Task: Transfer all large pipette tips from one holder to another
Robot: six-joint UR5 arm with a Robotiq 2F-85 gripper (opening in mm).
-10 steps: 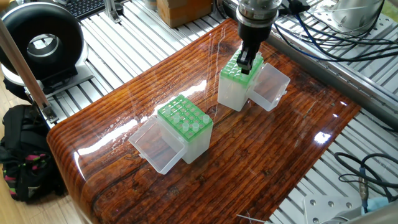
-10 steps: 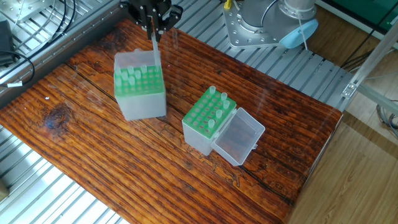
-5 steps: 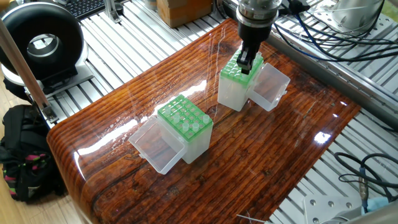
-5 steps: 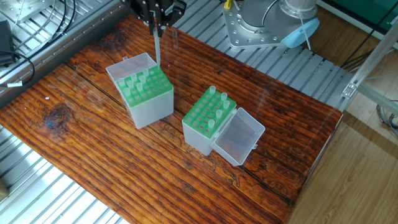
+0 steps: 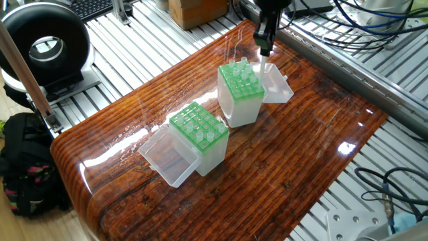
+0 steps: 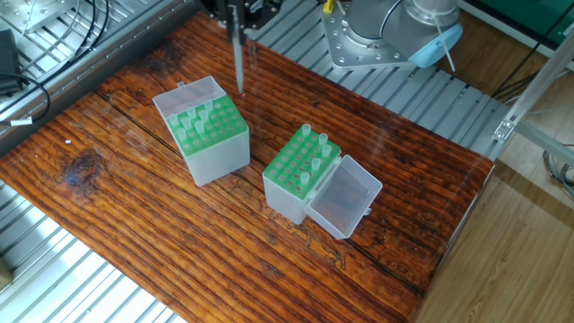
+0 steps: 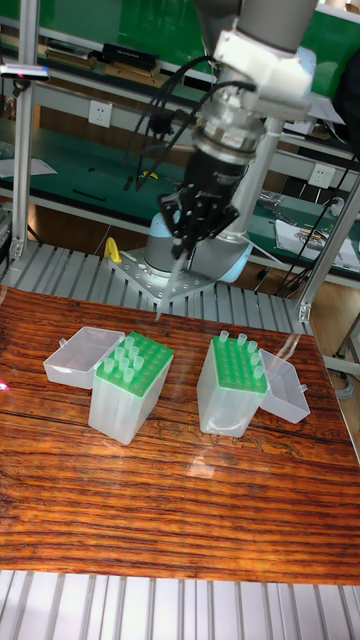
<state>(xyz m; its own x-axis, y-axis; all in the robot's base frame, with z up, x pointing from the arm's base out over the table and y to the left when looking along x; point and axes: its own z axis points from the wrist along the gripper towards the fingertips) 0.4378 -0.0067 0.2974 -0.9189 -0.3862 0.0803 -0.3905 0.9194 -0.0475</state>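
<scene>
**Holding one tip in the air above the wooden table**

Looking at your arm, you see the black two-finger gripper [image 6: 237,11] raised above the glossy reddish-brown wooden table [image 6: 117,242], its fingers pinched together on a single translucent whitish pipette tip [image 6: 239,61]. The tip hangs straight down, point lowest, clear of both boxes. In the tall fixed view the same gripper [image 7: 186,243] holds the tip [image 7: 166,293] above the table's far edge, over the gap between the two boxes and a little nearer the one on the picture's left.

You have two translucent plastic boxes with green grid tops on the table, each with its clear hinged lid folded open to the side. In the other fixed view, the box nearer the gripper [image 6: 209,140] sits just below and to the left of the hanging tip; its green grid carries several whitish tips standing upright, leaving many of the holes bare, with their round open tops showing. Its lid [image 6: 187,93] lies open on the far side.

The second box [image 6: 300,175] stands near the middle of the table, apart from the first. You can count only a handful of tips upright in its grid, scattered along the upper and right part, with many holes bare. Its lid [image 6: 344,200] lies flat on the table to the lower right.

In the one fixed view the gripper [image 5: 265,38] sits at the top of the picture, above the far box [image 5: 241,94], with the tip [image 5: 261,69] below the fingers.
</scene>
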